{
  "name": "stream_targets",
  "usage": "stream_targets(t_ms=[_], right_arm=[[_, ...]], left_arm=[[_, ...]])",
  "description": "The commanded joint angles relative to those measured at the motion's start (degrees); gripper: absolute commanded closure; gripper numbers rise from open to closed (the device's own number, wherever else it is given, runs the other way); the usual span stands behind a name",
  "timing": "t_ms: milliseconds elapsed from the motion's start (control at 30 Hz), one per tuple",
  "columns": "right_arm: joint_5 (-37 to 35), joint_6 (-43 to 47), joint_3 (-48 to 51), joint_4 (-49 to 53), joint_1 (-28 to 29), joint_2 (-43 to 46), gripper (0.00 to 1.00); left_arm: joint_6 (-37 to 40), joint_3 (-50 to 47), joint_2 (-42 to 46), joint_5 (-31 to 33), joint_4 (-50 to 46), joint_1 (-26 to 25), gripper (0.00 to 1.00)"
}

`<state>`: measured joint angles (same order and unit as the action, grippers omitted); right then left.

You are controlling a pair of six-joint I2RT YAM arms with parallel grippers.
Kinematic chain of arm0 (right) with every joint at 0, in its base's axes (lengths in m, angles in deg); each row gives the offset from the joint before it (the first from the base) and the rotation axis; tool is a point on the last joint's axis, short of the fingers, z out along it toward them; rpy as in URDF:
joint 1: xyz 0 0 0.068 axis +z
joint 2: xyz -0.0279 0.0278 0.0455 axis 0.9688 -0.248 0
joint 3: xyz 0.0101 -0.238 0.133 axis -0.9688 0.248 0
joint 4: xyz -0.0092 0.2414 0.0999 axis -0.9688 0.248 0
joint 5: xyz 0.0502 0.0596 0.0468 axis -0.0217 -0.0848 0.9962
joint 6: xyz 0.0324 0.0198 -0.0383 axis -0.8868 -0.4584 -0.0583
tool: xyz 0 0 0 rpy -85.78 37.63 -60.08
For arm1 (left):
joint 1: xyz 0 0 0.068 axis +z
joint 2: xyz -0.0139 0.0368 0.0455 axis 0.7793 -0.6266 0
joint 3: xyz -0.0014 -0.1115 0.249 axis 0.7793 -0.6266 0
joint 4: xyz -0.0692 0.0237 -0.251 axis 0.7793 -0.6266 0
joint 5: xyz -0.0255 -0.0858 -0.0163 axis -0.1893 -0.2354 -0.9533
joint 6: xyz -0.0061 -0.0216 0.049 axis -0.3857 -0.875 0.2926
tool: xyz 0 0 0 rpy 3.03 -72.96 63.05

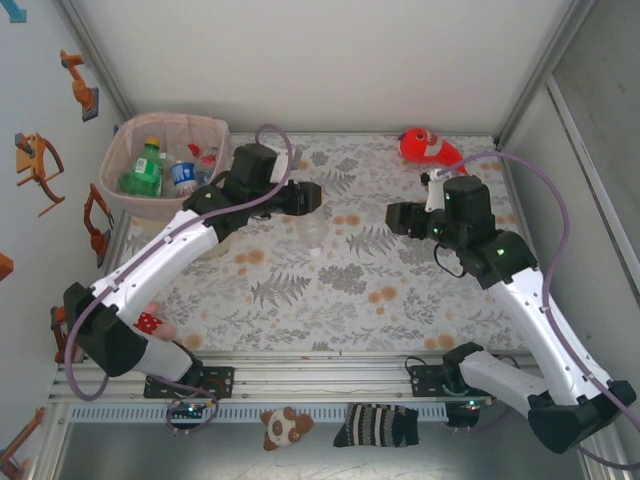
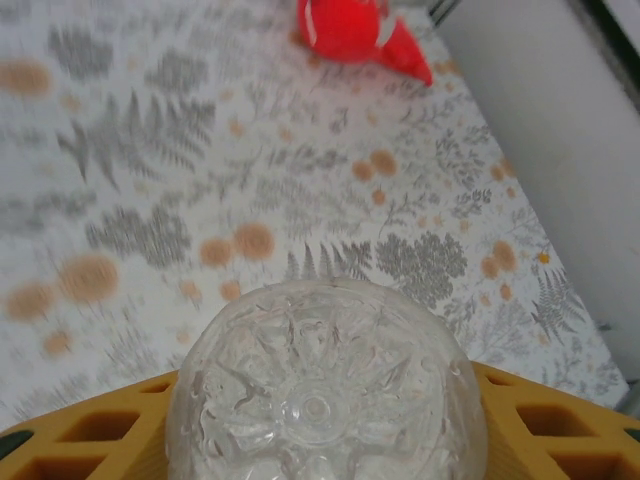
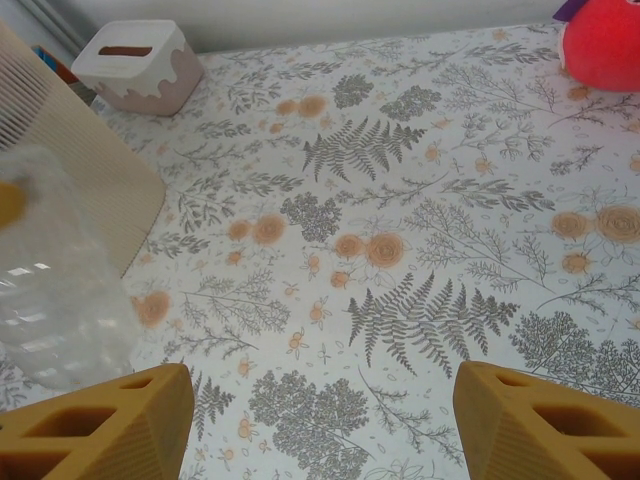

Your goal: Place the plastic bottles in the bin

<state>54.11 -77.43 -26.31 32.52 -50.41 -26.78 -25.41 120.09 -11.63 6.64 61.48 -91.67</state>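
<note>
Gripping one clear bottle [image 2: 325, 400]: left jaws | right jaws apart; empty | bin [image 1: 175, 118]: three bottles [image 1: 146, 172] | one fish plush [image 1: 428, 147]

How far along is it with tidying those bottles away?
Done: several bottles, one green, already lie in the pink bin. In hand: the left jaws grip a clear bottle. Left: getting that one into the bin; the right jaws stand open, empty.

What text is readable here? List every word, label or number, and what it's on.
No text is readable.
Label on the green bottle in the bin: too small to read.
Label on the blue-labelled bottle beside it: too small to read.
</note>
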Motion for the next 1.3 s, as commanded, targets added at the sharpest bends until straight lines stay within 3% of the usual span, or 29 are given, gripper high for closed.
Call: stream_targets(t_ms=[0,167,400,667,867,1067,1267], right_arm=[[0.22,0.29,-2.26,-0.44,0.02,-0.55,0.32],[0.47,0.28,-2.69,-0.59,-0.01,-1.15,0.32],[1.29,0.28,-3.85,-0.84,0.00,-2.81,0.32],[1.47,0.26,-4.85,-1.63,0.02,-4.53,0.32],[1.54,0.80,-6.00,-1.86,0.04,-5.95,0.32],[1.89,1.50,-7.56,-1.69,0.03,-7.34,0.32],[2.22,1.87,-8.53,-1.67,0.01,-8.68,0.32]], left_arm=[[20.50,4.23,3.05,0.98,0.09,0.93,0.54],[36.95,8.41,5.27,1.65,0.57,3.35,0.54],[45.34,12.41,6.04,-3.75,3.79,11.67,0.55],[42.06,19.38,3.13,-6.32,6.77,22.84,0.55],[38.54,19.39,1.53,-8.38,9.17,30.97,0.56],[44.69,15.52,0.58,-13.81,11.36,37.86,0.56],[48.57,14.66,-1.82,-15.13,13.15,42.39,0.56]])
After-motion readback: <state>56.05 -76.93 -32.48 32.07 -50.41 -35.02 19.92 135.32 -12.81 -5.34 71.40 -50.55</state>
